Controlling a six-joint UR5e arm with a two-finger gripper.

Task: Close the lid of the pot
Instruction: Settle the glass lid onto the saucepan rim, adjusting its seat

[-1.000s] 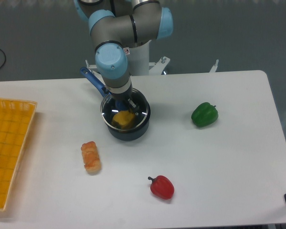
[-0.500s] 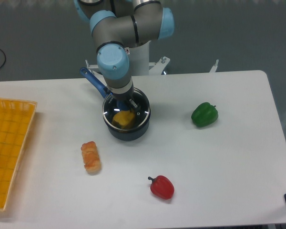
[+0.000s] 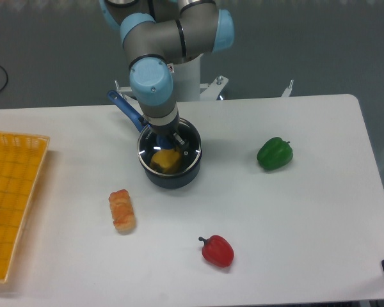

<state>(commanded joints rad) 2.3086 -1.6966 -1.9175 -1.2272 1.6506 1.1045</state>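
Note:
The dark pot stands on the white table left of centre, its blue handle pointing to the back left. The glass pot lid with its silver rim lies level over the pot's mouth; I cannot tell whether it rests on the rim. A yellow item shows through the glass inside the pot. My gripper comes straight down onto the lid's centre and is shut on the knob, which the fingers mostly hide.
A green pepper lies to the right, a red pepper at the front, a bread roll to the front left of the pot. A yellow basket sits at the left edge.
The gripper and the lid have shifted slightly to the right, so the lid now sits more squarely over the pot. Nothing else has moved.

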